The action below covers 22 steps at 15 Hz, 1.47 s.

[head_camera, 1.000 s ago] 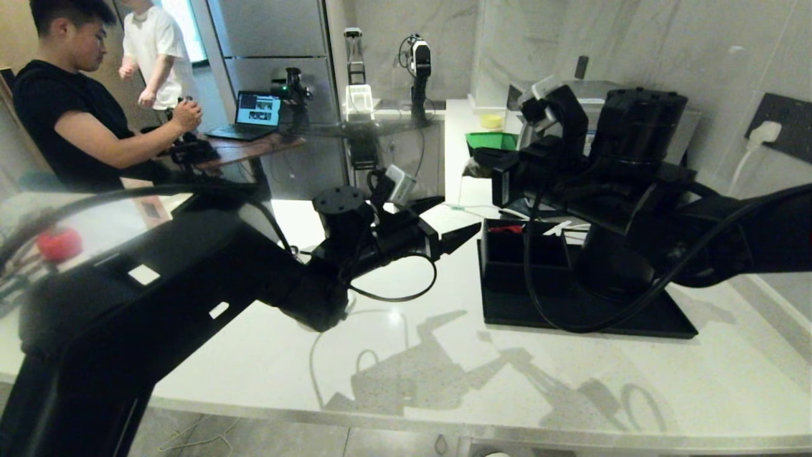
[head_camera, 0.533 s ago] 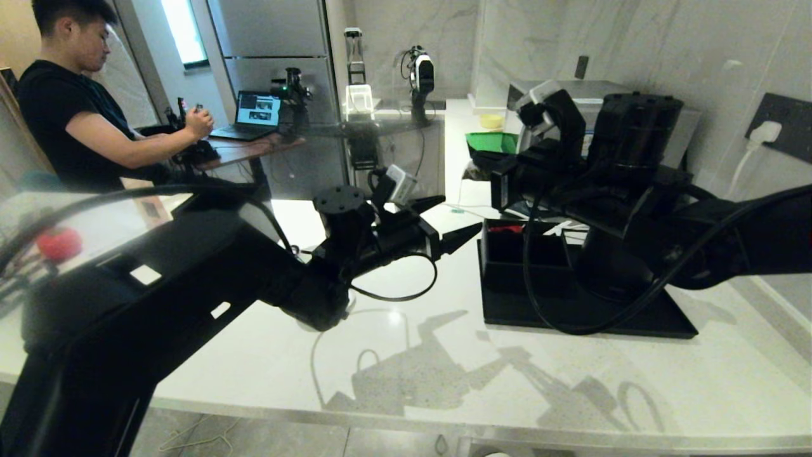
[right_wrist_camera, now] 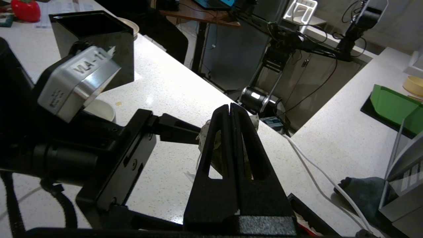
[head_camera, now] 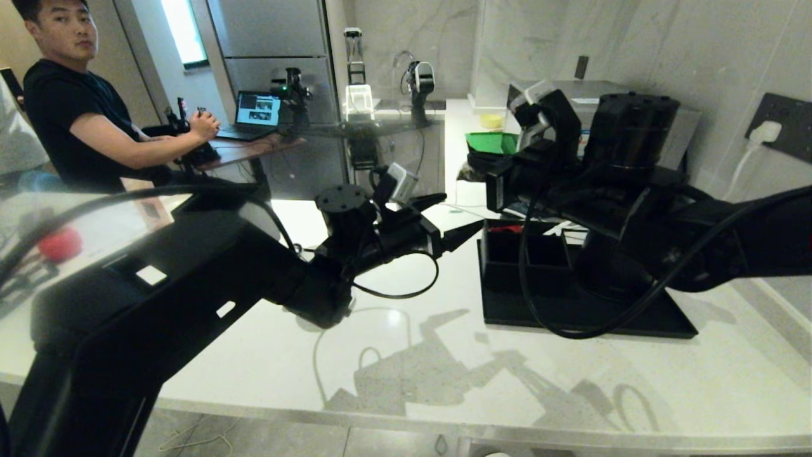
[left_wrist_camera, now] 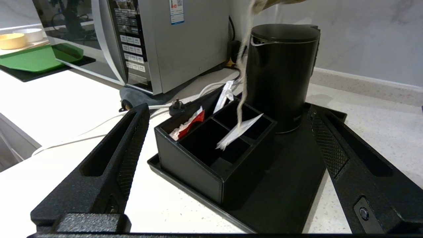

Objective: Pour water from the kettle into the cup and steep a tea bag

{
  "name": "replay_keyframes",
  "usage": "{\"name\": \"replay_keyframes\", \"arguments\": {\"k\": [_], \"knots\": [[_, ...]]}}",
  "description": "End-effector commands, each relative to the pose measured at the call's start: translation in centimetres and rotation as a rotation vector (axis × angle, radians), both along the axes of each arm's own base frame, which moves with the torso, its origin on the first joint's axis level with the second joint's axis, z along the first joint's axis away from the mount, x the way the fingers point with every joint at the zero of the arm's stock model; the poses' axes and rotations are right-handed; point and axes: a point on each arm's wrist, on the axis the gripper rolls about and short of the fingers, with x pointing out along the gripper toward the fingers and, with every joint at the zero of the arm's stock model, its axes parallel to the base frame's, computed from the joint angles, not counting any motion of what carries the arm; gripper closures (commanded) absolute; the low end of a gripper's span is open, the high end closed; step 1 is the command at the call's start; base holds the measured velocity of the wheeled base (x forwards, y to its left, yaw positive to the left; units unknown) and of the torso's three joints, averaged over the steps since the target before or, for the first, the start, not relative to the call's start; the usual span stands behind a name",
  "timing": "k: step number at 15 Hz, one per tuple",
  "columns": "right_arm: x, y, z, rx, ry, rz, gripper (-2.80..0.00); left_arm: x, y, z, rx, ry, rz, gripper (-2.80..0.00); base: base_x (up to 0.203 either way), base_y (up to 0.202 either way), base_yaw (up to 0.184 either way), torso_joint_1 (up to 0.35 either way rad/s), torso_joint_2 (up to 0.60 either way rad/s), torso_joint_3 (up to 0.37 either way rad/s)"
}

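1. The right gripper [right_wrist_camera: 229,109] was pinched fully shut, and a pale crumpled scrap showed against its fingers. I took that to be the tea bag [right_wrist_camera: 205,134], carried high over the black tray [left_wrist_camera: 281,198].
2. From there its string [left_wrist_camera: 244,56] dropped almost straight down in front of the kettle [left_wrist_camera: 281,72]. The bag's long axis therefore ran vertically, bag uppermost. The loose end reached a white slip at the compartment box [left_wrist_camera: 205,155], though I could not tell whether that slip was its tag or just a sachet lying there.
3. Holding it up like that made sense to me, since a dangling bag can be lowered into a cup without dragging.
4. The left gripper [head_camera: 455,216] hung above the worktop [head_camera: 444,355] just beside the box. Its claw was spread as wide as it would go, held nothing, and pointed at the box and kettle. I judged it was waiting to take the kettle or the string.
5. The kettle stood upright at the back of the tray, lid on, untouched. Its small spout was turned towards the microwave [left_wrist_camera: 178,43] and its handle was on the far side.
6. A white-lined rim showed beneath the left wrist on the open worktop. It was probably the cup [right_wrist_camera: 100,110], well apart from the kettle, and I could see nothing in it.
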Motion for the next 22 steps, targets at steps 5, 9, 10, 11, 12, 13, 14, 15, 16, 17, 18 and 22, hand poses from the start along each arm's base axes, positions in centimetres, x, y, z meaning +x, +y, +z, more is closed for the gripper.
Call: {"name": "replay_keyframes", "arguments": {"k": [5,9,10,11,12,13,14,15,16,17,18,22], "knots": [[-0.13,0.26,-0.03,-0.001,-0.003,0.009,0.0,0.04,0.05,-0.06,-0.002,-0.003,-0.001,-2.8,0.0,0.0,0.0,0.0,0.0,0.0],[-0.16,0.31,-0.03,-0.001,-0.003,0.01,0.0,0.06,-0.05,-0.22,-0.001,-0.002,-0.004,-2.8,0.0,0.0,0.0,0.0,0.0,0.0],[-0.16,0.32,0.01,0.001,-0.004,0.012,0.0,0.06,-0.05,-0.2,-0.002,-0.003,-0.004,-2.8,0.0,0.0,0.0,0.0,0.0,0.0],[-0.16,0.31,0.01,0.0,-0.004,0.01,0.0,0.07,-0.05,-0.26,-0.002,-0.003,-0.004,-2.8,0.0,0.0,0.0,0.0,0.0,0.0],[-0.16,0.31,-0.03,-0.001,-0.003,0.01,0.0,0.07,-0.05,-0.24,-0.002,-0.006,-0.004,0.0,0.0,0.0,0.0,0.0,0.0,0.0],[-0.14,0.32,-0.07,-0.001,-0.002,0.01,0.0,0.09,-0.06,-0.3,-0.002,-0.006,-0.004,0.0,0.0,0.0,0.0,0.0,0.0,0.0],[-0.16,0.31,-0.03,0.0,-0.002,0.011,0.0,0.09,-0.06,-0.3,-0.002,-0.006,-0.004,0.0,0.0,0.0,0.0,0.0,0.0,0.0],[-0.16,0.31,0.01,0.0,-0.005,0.01,0.0,0.08,-0.06,-0.27,-0.003,-0.005,-0.004,0.0,0.0,0.0,0.0,0.0,0.0,0.0],[-0.16,0.32,-0.01,0.0,-0.002,0.011,0.0,0.1,-0.01,-0.24,-0.003,-0.005,-0.002,0.0,0.0,0.0,0.0,0.0,0.0,0.0],[-0.16,0.32,-0.01,0.0,-0.003,0.01,0.0,0.07,-0.05,-0.24,-0.003,-0.005,-0.004,0.0,0.0,0.0,0.0,0.0,0.0,0.0],[-0.16,0.31,-0.05,-0.001,-0.001,0.011,0.0,0.06,-0.04,-0.19,-0.003,-0.005,-0.004,0.0,0.0,0.0,0.0,0.0,0.0,0.0],[-0.19,0.29,0.01,-0.001,-0.003,0.01,0.0,0.08,-0.05,-0.27,-0.001,-0.002,-0.004,0.0,0.0,0.0,0.0,0.0,0.0,0.0]]}}
